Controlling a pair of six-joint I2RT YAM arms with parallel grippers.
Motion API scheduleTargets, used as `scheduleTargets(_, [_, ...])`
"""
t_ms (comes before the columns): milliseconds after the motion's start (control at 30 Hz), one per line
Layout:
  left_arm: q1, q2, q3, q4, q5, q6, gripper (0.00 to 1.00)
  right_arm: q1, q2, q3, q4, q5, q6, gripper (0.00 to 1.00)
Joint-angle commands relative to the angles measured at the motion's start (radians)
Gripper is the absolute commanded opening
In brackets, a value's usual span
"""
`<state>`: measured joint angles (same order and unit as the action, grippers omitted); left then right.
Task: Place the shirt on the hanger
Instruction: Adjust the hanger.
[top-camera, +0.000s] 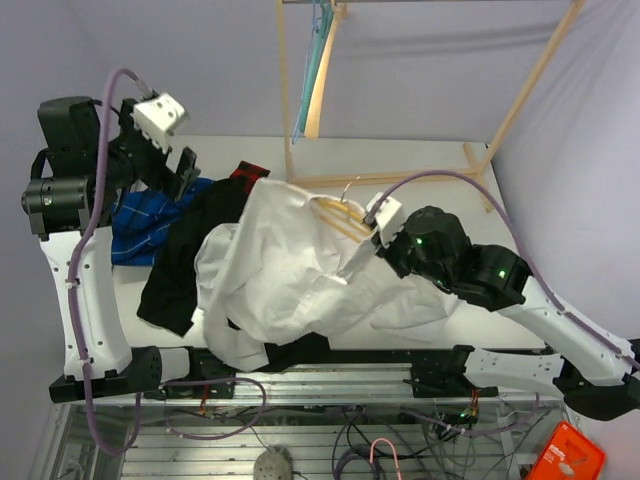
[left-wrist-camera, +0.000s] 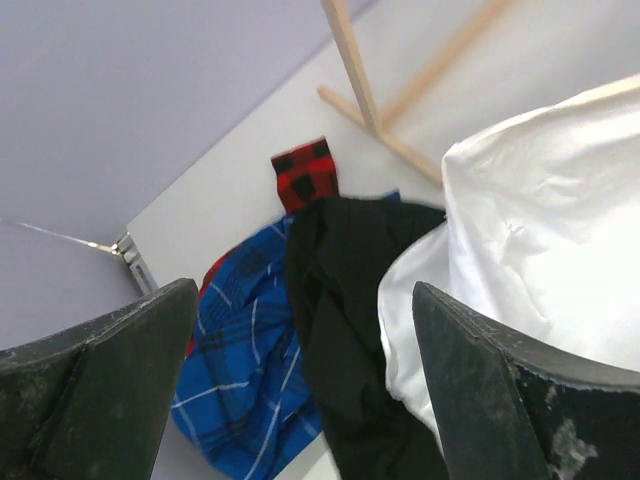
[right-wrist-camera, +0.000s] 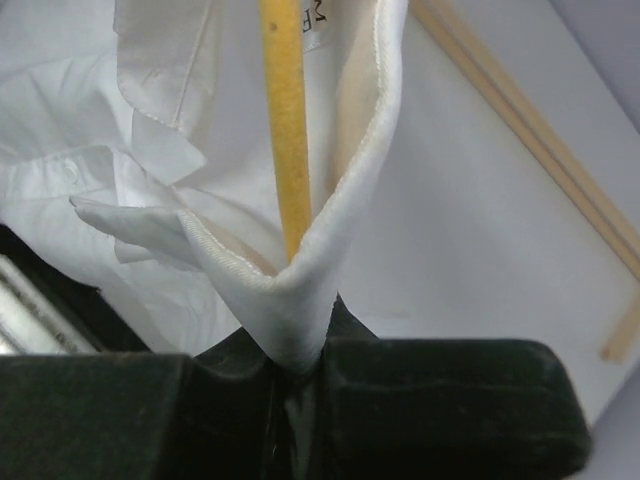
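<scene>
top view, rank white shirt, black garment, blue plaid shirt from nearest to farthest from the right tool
1. white shirt: collar pinched in the right tool, spreading to its left
2. black garment: left of the white shirt
3. blue plaid shirt: farthest left, beyond the black garment

Left pincer (left-wrist-camera: 300, 400) raised, agape, right pincer (right-wrist-camera: 300, 372) clamped

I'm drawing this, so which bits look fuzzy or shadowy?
Top view: sharp; the rack throws soft shadows on the back wall. Left wrist view: clear, no glare. Right wrist view: the shirt looks bright and washed out beside the hanger.
</scene>
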<state>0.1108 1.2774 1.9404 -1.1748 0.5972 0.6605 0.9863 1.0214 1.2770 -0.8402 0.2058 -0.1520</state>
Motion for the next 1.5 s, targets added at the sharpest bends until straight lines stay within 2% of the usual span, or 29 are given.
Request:
scheduleTargets(0, [0.02, 0.021, 0.065, 0.233, -0.01, -0.408, 0.99, -0.02, -0.071, 0.081, -0.037, 0.314, 0.149, 0.0])
scheduleTargets(100, [0.037, 0.037, 0.12, 0.195, 0.044, -0.41, 0.99, -0.021, -0.085, 0.171, -0.126, 0.454, 0.237, 0.0])
scheduleTargets(200, [0.045, 0.033, 0.115, 0.23, 0.006, -0.467, 1.0, -0.021, -0.06, 0.253, -0.253, 0.563, 0.311, 0.0])
scheduleTargets(333, [0.044, 0.016, 0.114, 0.195, -0.016, -0.459, 0.98, -0.021, -0.018, 0.323, -0.448, 0.704, 0.44, 0.0])
scheduleTargets(500, [0.044, -0.01, 0.094, 0.15, 0.028, -0.474, 0.97, -0.023, -0.042, 0.42, -0.538, 0.827, 0.55, 0.0])
scheduleTargets(600, [0.044, -0.028, 0.041, 0.205, 0.07, -0.504, 0.98, -0.029, -0.029, 0.476, -0.54, 0.843, 0.563, 0.0])
scheduleTargets(667, [0.043, -0.03, 0.011, 0.273, 0.101, -0.543, 1.0, -0.035, 0.023, 0.488, -0.537, 0.84, 0.568, 0.0])
scheduleTargets(733, [0.041, -0.024, -0.018, 0.392, 0.147, -0.644, 0.98, -0.035, 0.088, 0.489, -0.531, 0.819, 0.571, 0.0])
scheduleTargets(800, [0.037, 0.006, -0.017, 0.54, 0.242, -0.762, 0.98, -0.034, 0.116, 0.488, -0.494, 0.774, 0.531, 0.0])
scheduleTargets(833, [0.035, 0.038, 0.004, 0.613, 0.335, -0.826, 0.98, -0.034, 0.108, 0.478, -0.451, 0.738, 0.49, 0.0])
scheduleTargets(933, [-0.035, 0.19, 0.143, 0.859, 0.576, -1.103, 0.98, -0.034, 0.022, 0.402, -0.281, 0.588, 0.379, 0.0])
scheduleTargets(1033, [-0.099, 0.281, 0.211, 1.198, 0.639, -1.377, 0.98, -0.036, -0.036, 0.295, -0.207, 0.428, 0.309, 0.0])
scheduleTargets(1067, [-0.112, 0.311, 0.249, 1.232, 0.631, -1.413, 0.98, -0.037, -0.028, 0.265, -0.212, 0.4, 0.298, 0.0])
scheduleTargets(1100, [-0.115, 0.348, 0.324, 1.201, 0.615, -1.407, 0.98, -0.037, -0.011, 0.244, -0.222, 0.382, 0.299, 0.0])
scheduleTargets(1167, [-0.175, 0.41, 0.456, 0.945, 0.547, -1.285, 0.98, -0.037, 0.026, 0.187, -0.203, 0.348, 0.28, 0.0])
scheduleTargets(1233, [-0.258, 0.42, 0.495, 0.713, 0.37, -1.061, 0.98, -0.037, 0.028, 0.13, -0.101, 0.339, 0.241, 0.0])
scheduleTargets(1333, [-0.473, 0.349, 0.407, 0.514, 0.012, -0.786, 0.98, -0.041, 0.089, 0.1, -0.022, 0.406, 0.215, 0.0])
scheduleTargets(1367, [-0.548, 0.356, 0.409, 0.457, -0.1, -0.719, 0.98, -0.043, 0.118, 0.097, -0.008, 0.421, 0.214, 0.0])
scheduleTargets(1467, [-0.711, 0.36, 0.372, 0.357, -0.333, -0.662, 0.98, -0.054, 0.176, 0.082, 0.08, 0.413, 0.184, 0.0])
